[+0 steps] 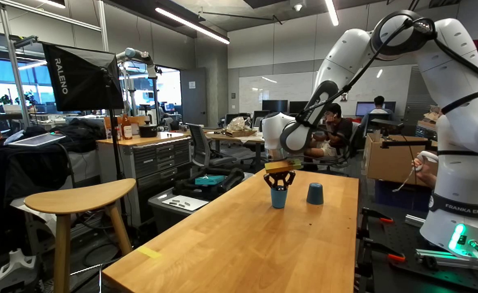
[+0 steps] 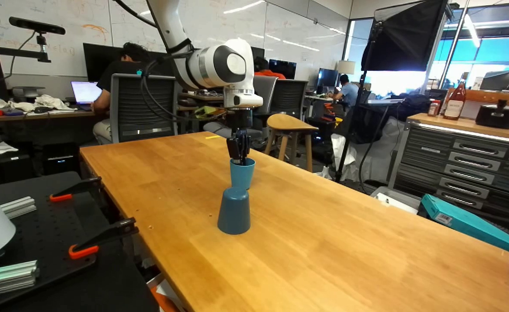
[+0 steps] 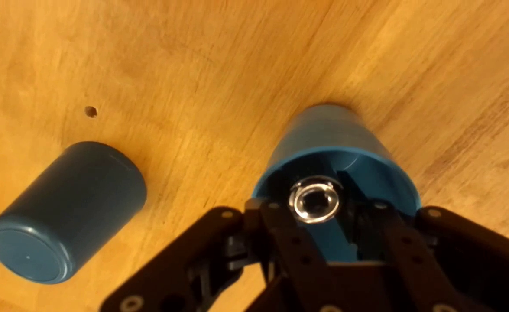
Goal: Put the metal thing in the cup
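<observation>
See a long light-brown wooden surface (image 1: pixel 259 244), with a white jointed robot arm (image 2: pixel 217 65) above. Then find a black two-fingered tool (image 3: pixel 317 203), pointed down at an upright light blue tapered cup (image 2: pixel 242 177). Near that, note an upside-down dark blue tapered cup (image 2: pixel 234 212). Can make out a shiny silver ring-shaped metal thing (image 3: pixel 302 204) pinched by the tool, within the upright cup's mouth; cannot tell how deep.
</observation>
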Robot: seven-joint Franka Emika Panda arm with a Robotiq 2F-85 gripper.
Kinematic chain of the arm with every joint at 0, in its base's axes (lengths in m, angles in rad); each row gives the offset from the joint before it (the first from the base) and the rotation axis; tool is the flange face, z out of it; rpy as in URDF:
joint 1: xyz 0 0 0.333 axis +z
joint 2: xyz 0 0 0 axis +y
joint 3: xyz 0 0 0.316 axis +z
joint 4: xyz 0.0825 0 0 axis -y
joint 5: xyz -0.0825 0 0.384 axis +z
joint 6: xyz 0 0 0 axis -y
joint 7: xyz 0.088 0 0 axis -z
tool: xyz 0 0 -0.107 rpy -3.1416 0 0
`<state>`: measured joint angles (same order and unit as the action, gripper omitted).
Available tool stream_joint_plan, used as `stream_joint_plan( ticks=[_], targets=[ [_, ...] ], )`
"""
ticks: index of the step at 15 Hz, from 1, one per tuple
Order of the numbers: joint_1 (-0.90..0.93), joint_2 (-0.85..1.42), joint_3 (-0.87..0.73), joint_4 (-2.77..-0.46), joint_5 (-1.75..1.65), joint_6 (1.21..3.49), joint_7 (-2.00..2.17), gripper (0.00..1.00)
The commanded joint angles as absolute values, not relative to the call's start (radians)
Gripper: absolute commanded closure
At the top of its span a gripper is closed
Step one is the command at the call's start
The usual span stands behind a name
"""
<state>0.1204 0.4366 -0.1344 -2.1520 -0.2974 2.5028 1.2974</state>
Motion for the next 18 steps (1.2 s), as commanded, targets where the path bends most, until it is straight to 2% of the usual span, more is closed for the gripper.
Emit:
stream_joint_plan(
  ticks=[1,4,5,6,7,9,11,12,14,17,18],
  targets=[
    [0.146,0.459,-0.152,-2.130,-0.291,2.523,1.323,0.89],
    [0.149,0.476,-0.151,-2.120,-0.285,2.527,1.320,0.89],
    [0.149,0.479,-0.151,-2.116,-0.285,2.529,1.317,0.85],
    [0.148,0.482,-0.153,-2.109,-0.284,2.527,1.316,0.44],
    [0.145,0.483,-0.153,-2.101,-0.281,2.521,1.309,0.43],
    [0.143,0.479,-0.160,-2.085,-0.286,2.519,1.304,0.31],
    [0.122,0.487,-0.166,-2.051,-0.277,2.519,1.280,0.25],
    [0.114,0.487,-0.169,-2.035,-0.273,2.516,1.272,0.64],
    [0.106,0.479,-0.177,-2.021,-0.267,2.511,1.266,0.63],
    [0.081,0.467,-0.178,-2.003,-0.248,2.504,1.240,0.87],
    [0.074,0.464,-0.176,-2.000,-0.238,2.501,1.228,0.91]
  ],
)
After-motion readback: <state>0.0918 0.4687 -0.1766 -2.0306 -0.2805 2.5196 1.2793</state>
